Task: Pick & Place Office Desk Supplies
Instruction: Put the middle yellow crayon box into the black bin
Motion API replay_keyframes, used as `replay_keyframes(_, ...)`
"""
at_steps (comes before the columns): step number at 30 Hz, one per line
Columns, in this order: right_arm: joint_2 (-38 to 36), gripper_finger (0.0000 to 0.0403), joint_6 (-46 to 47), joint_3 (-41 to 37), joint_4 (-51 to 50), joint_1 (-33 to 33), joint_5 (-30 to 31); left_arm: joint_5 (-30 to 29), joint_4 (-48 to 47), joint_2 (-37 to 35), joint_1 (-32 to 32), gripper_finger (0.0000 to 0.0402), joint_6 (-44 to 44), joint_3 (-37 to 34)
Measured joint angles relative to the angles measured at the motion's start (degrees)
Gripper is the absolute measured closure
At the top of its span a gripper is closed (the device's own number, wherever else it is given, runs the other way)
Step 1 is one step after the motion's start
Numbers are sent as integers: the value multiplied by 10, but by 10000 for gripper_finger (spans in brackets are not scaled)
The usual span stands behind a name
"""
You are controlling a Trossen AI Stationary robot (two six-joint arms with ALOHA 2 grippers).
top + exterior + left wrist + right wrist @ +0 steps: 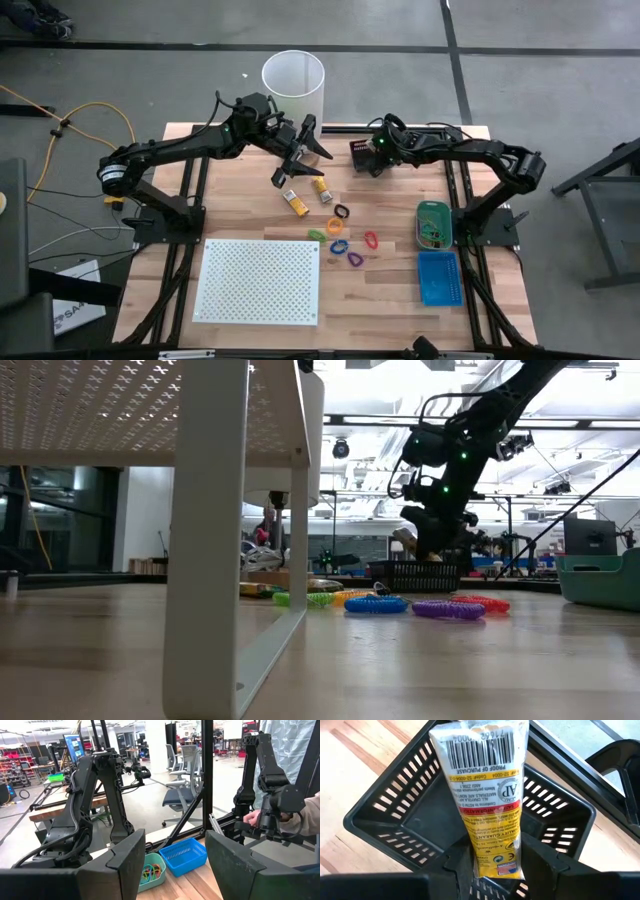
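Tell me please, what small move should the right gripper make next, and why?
Probably open the fingers and drop the packet. In the right wrist view, the right gripper is shut on a yellow packet hanging directly over the black basket, whose visible floor looks empty. The left gripper waits open near the white cylinder.

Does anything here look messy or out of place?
Nothing looks spilled or broken. Two yellow packets and some coloured loops lie loose on the table, not in the baskets. The right claw holds a third packet above a black basket.
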Motion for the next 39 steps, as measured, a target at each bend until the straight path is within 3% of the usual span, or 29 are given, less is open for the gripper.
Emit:
replay_keyframes(14, 0, 266, -50, 0, -5, 11, 4, 0, 0, 0, 0, 203, 0, 0)
replay_keyframes(39, 0, 266, -50, 0, -5, 11, 15, 0, 0, 0, 0, 203, -1, 0)
